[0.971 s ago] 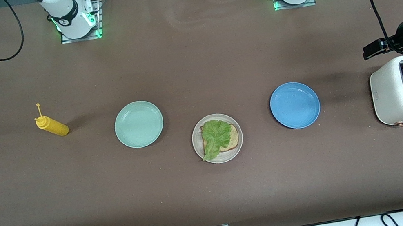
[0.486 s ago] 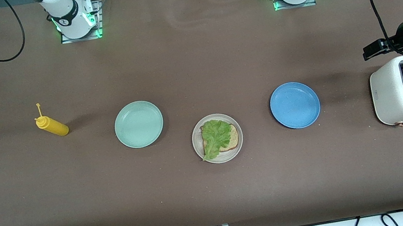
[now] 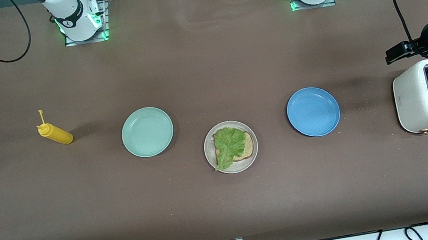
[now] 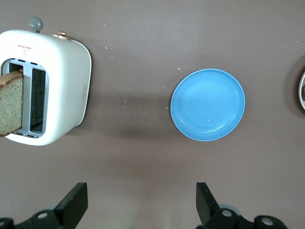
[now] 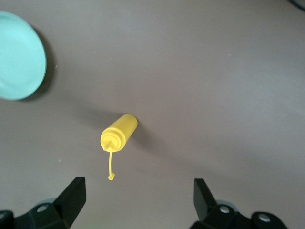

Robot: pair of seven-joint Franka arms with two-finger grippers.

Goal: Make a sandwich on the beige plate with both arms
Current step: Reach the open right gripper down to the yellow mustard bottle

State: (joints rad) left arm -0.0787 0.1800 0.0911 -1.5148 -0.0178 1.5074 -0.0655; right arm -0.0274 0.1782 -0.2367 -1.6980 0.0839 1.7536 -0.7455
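left gripper (image 4: 138, 210) apart above toaster (image 3: 422, 101), fingertips in view; right gripper (image 5: 136, 205) apart over mustard bottle (image 5: 119, 132), likewise in view

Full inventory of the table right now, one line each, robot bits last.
beige plate: 1, off-white, mid table, nearer the front camera than the other two plates.
bread slice on plate: 1, brown, on the beige plate.
lettuce leaf: 1, green, on that slice.
mint green plate: 1, beside the beige plate, toward the right arm's end.
blue plate: 1, beside the beige plate, toward the left arm's end.
mustard bottle: 1, yellow, standing toward the right arm's end.
toaster: 1, white, at the left arm's end.
bread slice in toaster: 1, brown, sticking out of a slot.
left tool: open, over the table near the toaster.
right tool: open, over the table near the mustard bottle.
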